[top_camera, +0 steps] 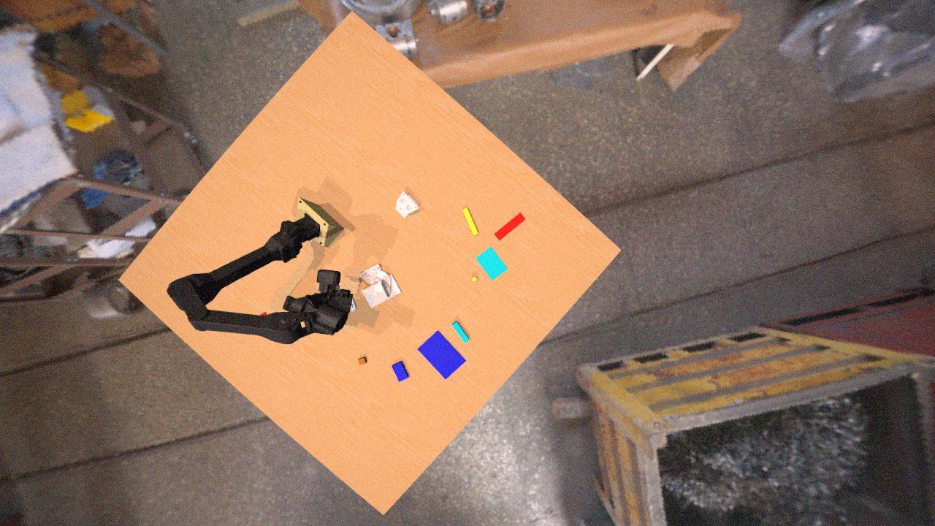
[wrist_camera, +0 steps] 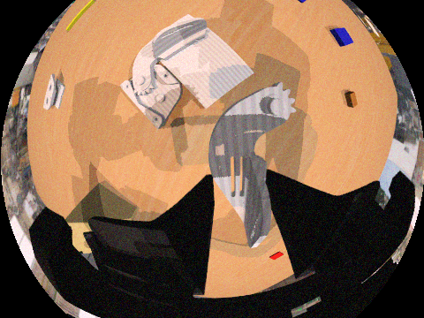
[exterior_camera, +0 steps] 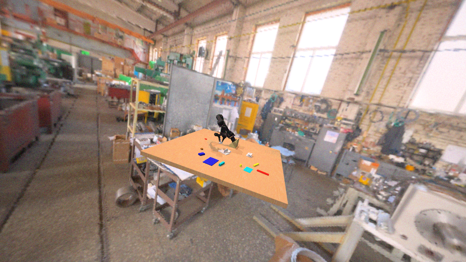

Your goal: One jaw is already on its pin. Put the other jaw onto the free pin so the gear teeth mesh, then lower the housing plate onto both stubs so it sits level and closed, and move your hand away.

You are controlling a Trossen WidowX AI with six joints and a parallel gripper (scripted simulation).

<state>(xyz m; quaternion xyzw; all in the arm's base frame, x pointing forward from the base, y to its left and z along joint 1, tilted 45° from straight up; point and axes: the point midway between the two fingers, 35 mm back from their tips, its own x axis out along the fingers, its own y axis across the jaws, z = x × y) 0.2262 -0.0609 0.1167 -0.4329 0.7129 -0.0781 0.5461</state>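
Note:
My gripper (top_camera: 353, 302) (exterior_camera: 220, 141) (wrist_camera: 238, 177) is shut on the loose grey-white jaw (wrist_camera: 227, 132), gripping its slotted narrow end. The curved toothed end points away from the fingers, and the jaw appears raised above the table. The white base (top_camera: 380, 297) (wrist_camera: 221, 62) lies just beyond it, upper left in the wrist view. The seated jaw (wrist_camera: 181, 37) curves over the base, with teeth near the mount. The free pin cannot be singled out with certainty. The white housing plate (top_camera: 406, 204) (exterior_camera: 249, 154) (wrist_camera: 55, 93) lies apart on the table, on the arm-base side.
An orange cube (top_camera: 361, 360) (wrist_camera: 351, 99), a blue block (top_camera: 399, 370) (wrist_camera: 341, 36) and a large blue square (top_camera: 442, 355) lie beyond the gripper. Cyan, yellow and red pieces lie farther out. A red piece (wrist_camera: 276, 255) lies under the arm. The arm's mount (top_camera: 320, 222) stands near the base.

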